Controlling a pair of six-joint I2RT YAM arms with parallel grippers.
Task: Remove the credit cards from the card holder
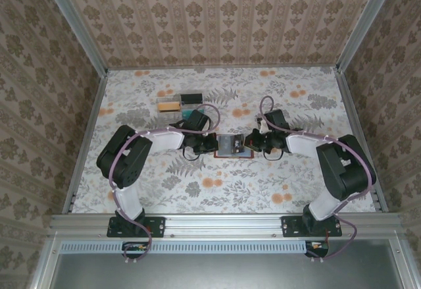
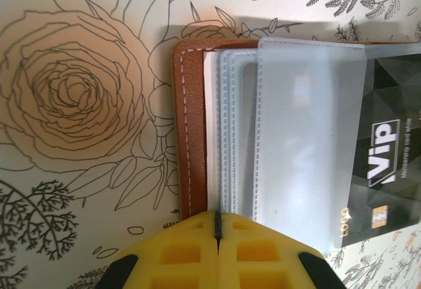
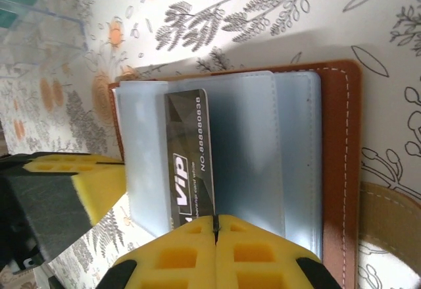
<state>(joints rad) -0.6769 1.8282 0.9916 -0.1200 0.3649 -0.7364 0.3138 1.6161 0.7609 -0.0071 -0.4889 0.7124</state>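
Observation:
The card holder (image 1: 231, 145), brown leather with clear plastic sleeves, lies open mid-table between both grippers. In the left wrist view its stitched leather edge (image 2: 187, 124) sits beside the fanned sleeves (image 2: 309, 131). My left gripper (image 2: 218, 220) is shut at the near edge of those sleeves. A black credit card (image 2: 388, 151) marked "Vip" sticks partway out of a sleeve. In the right wrist view that credit card (image 3: 187, 151) stands tilted up with its sleeve, and its edge runs into the seam of my right gripper (image 3: 215, 220), which is shut on it. The left gripper's yellow finger (image 3: 66, 193) shows at the left.
The holder's leather clasp tab (image 3: 388, 213) lies to the right. A clear plastic tray (image 1: 181, 105) with small items stands behind the left gripper, and its corner (image 3: 29, 2) is seen from the right wrist. Patterned walls close in the table on three sides.

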